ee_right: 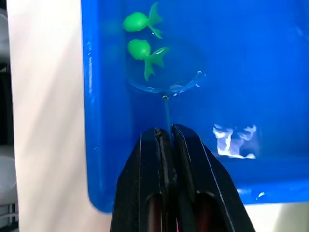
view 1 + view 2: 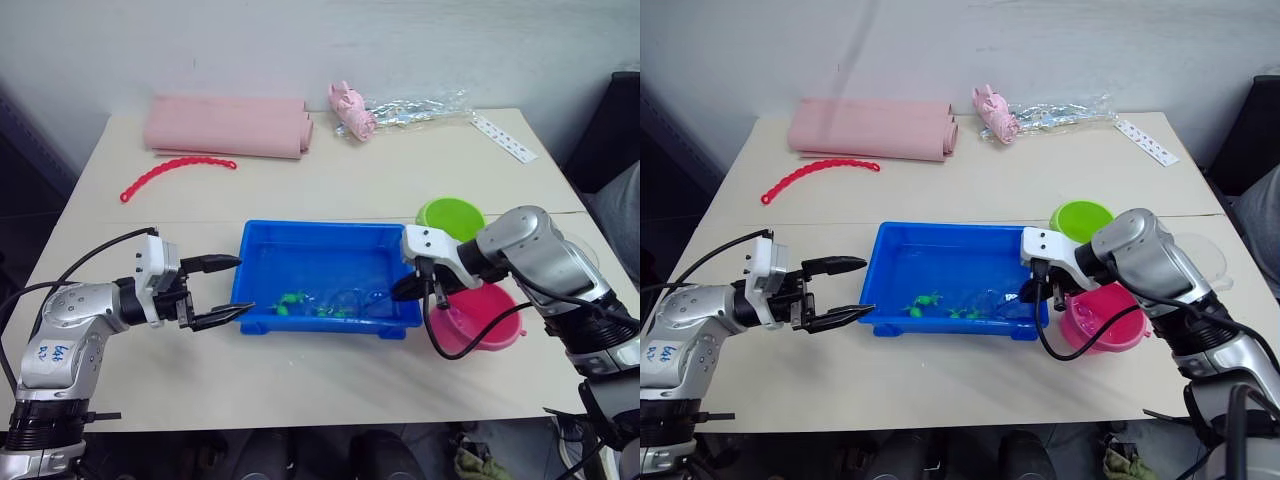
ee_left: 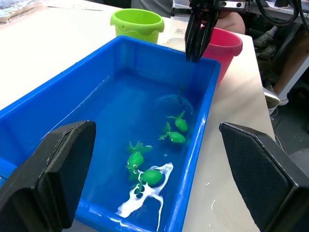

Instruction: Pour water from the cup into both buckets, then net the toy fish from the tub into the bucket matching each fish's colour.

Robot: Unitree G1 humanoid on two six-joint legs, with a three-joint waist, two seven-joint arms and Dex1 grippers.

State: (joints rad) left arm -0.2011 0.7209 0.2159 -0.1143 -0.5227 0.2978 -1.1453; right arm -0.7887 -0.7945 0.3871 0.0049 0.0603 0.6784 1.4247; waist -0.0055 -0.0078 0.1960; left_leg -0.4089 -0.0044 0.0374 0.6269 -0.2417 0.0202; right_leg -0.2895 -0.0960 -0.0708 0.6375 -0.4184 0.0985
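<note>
Net dipped in the tub, hoop hard to make out

Right tool (image 1: 166, 133) pinches the net (image 1: 166, 82) stick; green fish (image 3: 176, 133) lie in the tub (image 2: 320, 245)'s water. Left tool (image 2: 225, 290) gapes at 9 o'clock.

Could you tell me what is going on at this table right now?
The robot is fishing toys out of a blue tub of water. Its right gripper is shut on the stick of a small net, whose hoop sits in the water by two green fish. The left gripper hangs open beside the tub's other end. A green bucket and a pink bucket stand by the right arm.
</note>
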